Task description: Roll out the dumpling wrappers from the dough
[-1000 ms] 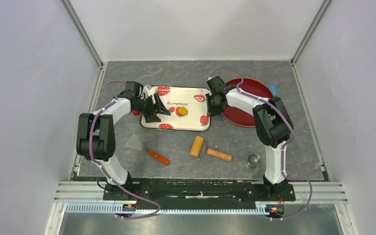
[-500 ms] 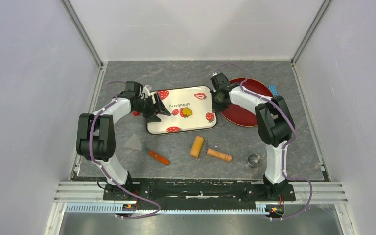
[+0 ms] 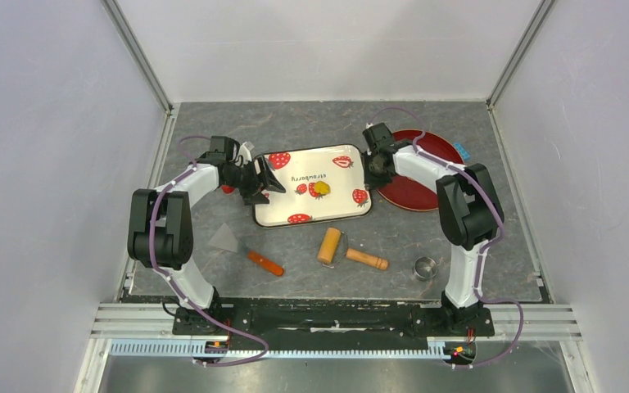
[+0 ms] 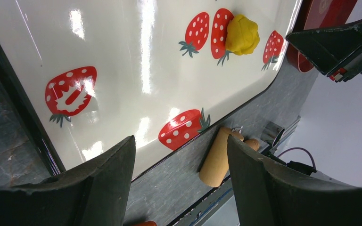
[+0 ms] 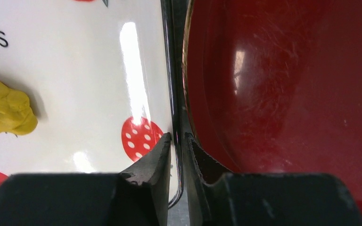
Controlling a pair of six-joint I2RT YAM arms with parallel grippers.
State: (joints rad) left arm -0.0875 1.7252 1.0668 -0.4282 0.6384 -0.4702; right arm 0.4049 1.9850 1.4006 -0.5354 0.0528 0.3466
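Observation:
The dough (image 3: 321,189) is a bright-yellow lump lying on the white strawberry-print tray (image 3: 328,206). It also shows in the left wrist view (image 4: 242,34) and the right wrist view (image 5: 4,113). My right gripper (image 3: 374,173) is shut on the tray's right rim (image 5: 172,84), its fingertips (image 5: 178,139) pinching the black edge. My left gripper (image 3: 266,182) is open and empty, hovering over the tray's left near corner (image 4: 122,70) with the jaws wide apart (image 4: 180,143). No flat round wrappers are in view.
A red plate (image 3: 409,196) touches the tray's right side (image 5: 287,84). A tan wooden roller (image 3: 329,245) lies in front of the tray (image 4: 217,157). A metal ring cutter (image 3: 425,267) sits front right. A scraper with an orange handle (image 3: 229,239) lies front left.
The tray has slid to the right and turned slightly, drawn by my right gripper on its rim. The dough rode along with it. My left arm has stayed put.

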